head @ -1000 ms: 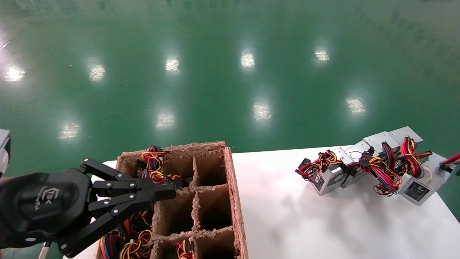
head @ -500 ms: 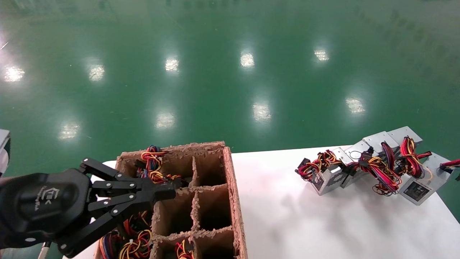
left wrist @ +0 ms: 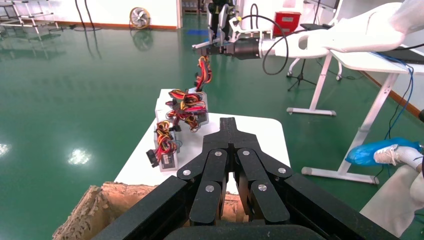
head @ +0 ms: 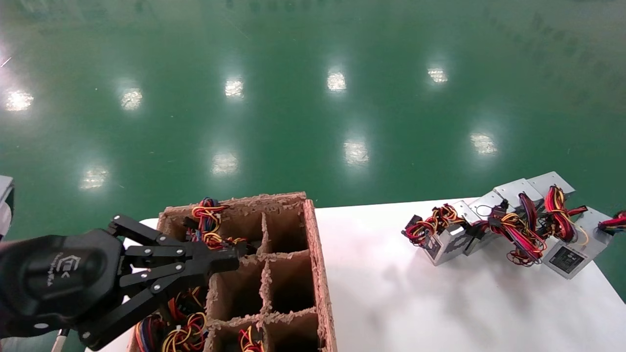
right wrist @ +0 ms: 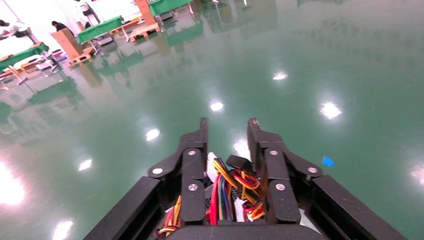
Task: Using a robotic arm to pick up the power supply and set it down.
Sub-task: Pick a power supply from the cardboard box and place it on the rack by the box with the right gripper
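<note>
My right gripper is opening at the power supply; its red-yellow-black wire bundle fills the gap between the fingers, with green floor below. The left wrist view shows that gripper raised beyond the table's far end, wires hanging from it. In the head view only a bit of red wire shows at the right edge. My left gripper is shut and holds nothing, hovering over the cardboard box; its tips touch.
The brown cardboard divider box stands at the left of the white table, with wire bundles in some cells. Several silver power supplies with wires lie grouped at the table's far right corner. Green floor surrounds the table.
The red wire at the head view's right edge has dropped slightly and shows less. My left arm has not moved.
</note>
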`<state>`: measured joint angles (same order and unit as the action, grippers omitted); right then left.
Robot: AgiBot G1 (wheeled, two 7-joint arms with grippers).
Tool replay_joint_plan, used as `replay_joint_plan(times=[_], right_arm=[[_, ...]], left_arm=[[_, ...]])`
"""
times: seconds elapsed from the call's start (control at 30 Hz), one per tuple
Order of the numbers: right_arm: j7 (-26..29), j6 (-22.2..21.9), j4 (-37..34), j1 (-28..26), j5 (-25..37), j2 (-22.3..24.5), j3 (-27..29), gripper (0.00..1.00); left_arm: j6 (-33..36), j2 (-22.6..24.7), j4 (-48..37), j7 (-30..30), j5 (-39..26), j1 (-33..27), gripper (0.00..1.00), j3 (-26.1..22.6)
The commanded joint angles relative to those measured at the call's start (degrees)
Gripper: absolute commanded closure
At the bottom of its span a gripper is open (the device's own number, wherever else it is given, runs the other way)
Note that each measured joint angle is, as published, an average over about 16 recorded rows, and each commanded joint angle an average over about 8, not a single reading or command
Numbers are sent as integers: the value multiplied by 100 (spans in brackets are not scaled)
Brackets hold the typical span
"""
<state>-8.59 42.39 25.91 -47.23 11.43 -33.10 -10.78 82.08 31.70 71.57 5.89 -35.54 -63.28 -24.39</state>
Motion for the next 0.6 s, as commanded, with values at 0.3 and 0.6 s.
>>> replay_joint_plan(times=[0.3,0.6], right_arm=[[42,-4,297,156,-103,71,81,0],[-135,53,708,420,-320,197,335,0]], left_arm=[[0,0,0,0,0,0,100,0],[0,0,0,0,0,0,100,0]])
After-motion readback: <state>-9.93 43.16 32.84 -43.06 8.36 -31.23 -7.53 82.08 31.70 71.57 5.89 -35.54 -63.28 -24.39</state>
